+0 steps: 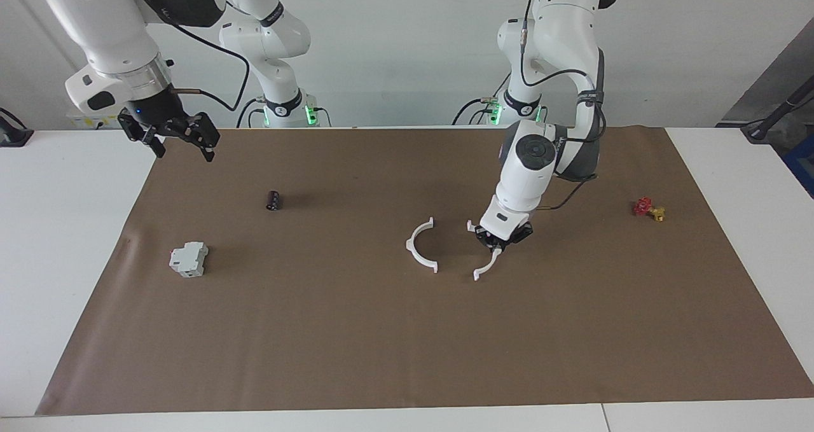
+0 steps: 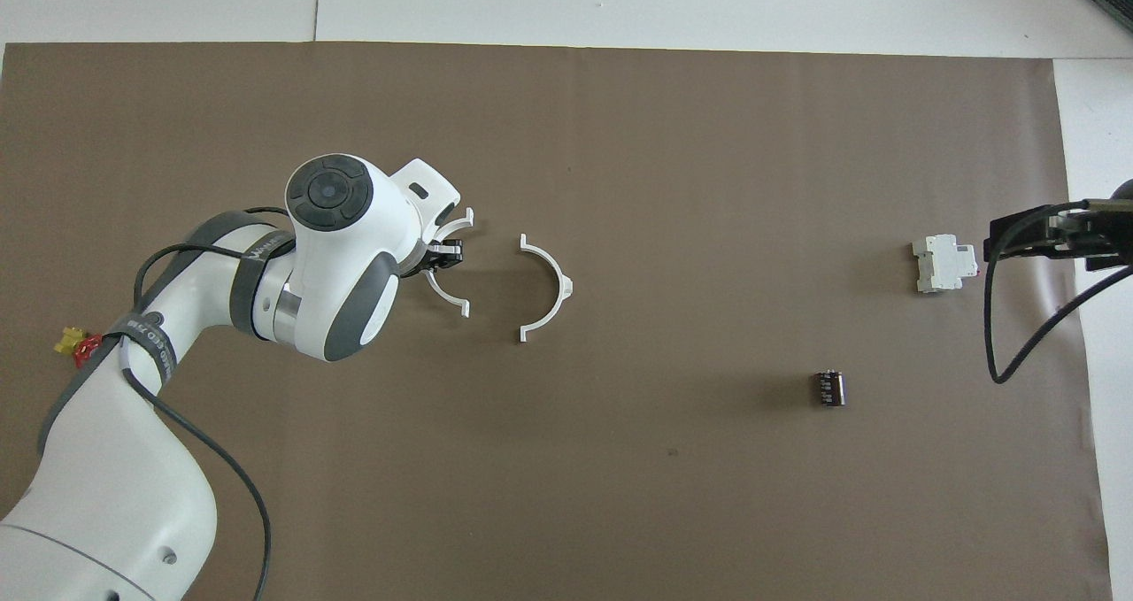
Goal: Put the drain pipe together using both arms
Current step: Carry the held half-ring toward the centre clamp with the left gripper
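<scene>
One white half-circle arc of the drain pipe [image 1: 420,245] [image 2: 551,288] lies flat on the brown mat near the table's middle. My left gripper [image 1: 498,241] [image 2: 443,257] is shut on the second arc [image 1: 486,265] [image 2: 446,289], holding it just above the mat, beside the lying arc toward the left arm's end. The two arcs face each other with a small gap between their tabs. My right gripper [image 1: 181,140] [image 2: 1036,234] waits open and empty, raised over the mat's corner at the right arm's end.
A grey-white boxy block [image 1: 188,259] [image 2: 944,263] and a small black cylinder [image 1: 273,200] [image 2: 829,388] lie toward the right arm's end. A small red and yellow part [image 1: 648,209] [image 2: 76,344] sits toward the left arm's end.
</scene>
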